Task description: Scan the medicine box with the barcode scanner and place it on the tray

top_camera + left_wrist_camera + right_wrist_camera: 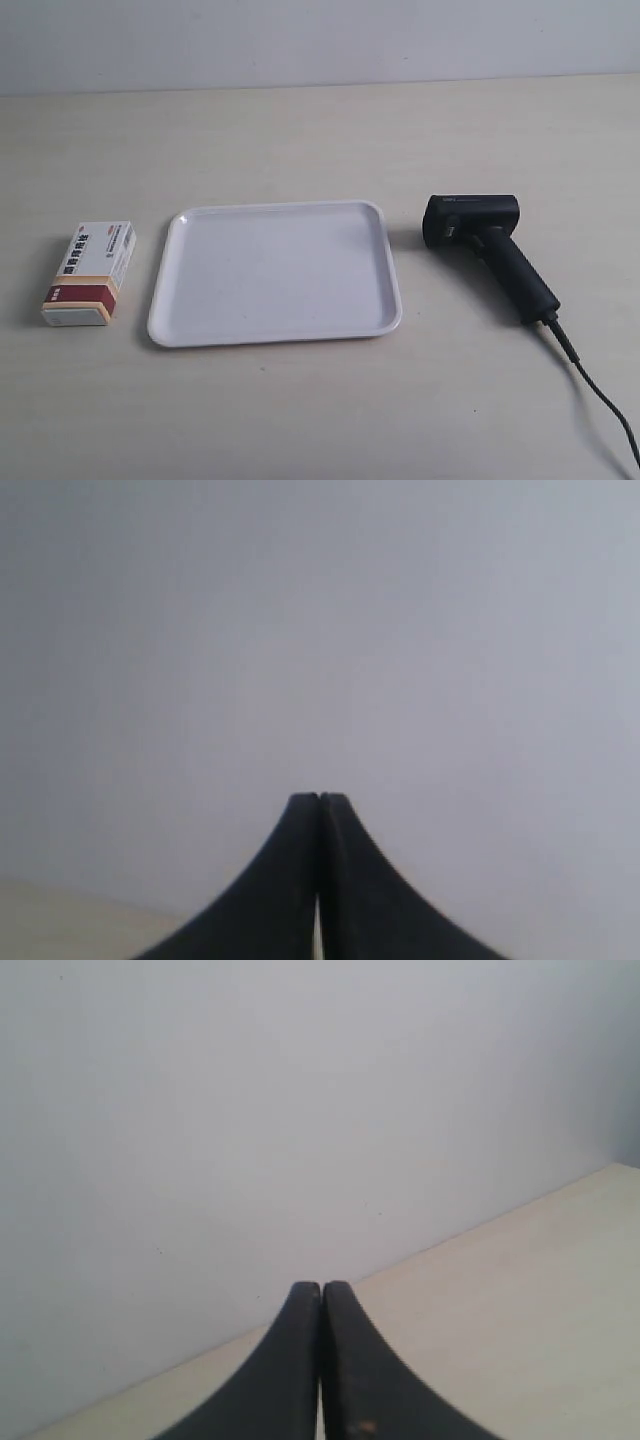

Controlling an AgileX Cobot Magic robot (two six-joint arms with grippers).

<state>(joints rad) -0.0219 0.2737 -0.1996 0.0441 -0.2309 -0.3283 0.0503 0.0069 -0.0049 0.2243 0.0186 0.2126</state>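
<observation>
A pale wooden table [300, 410] stands in front of a light wall [320, 40]. In the middle lies the white tray [170, 300], flat and with nothing on it. Near its side at the view's left lies the medicine box [90, 272], its dark red and tan band at the end nearer the camera. At the view's right lies the barcode scanner [490, 250] on its side, its head near the tray. Its black cable [595, 395] runs to the lower right corner.

Glossy white plastic tray [275, 335], matt black plastic barcode scanner [485, 245], smooth printed card medicine box [90, 272], pale wood-grain table [320, 130]
</observation>
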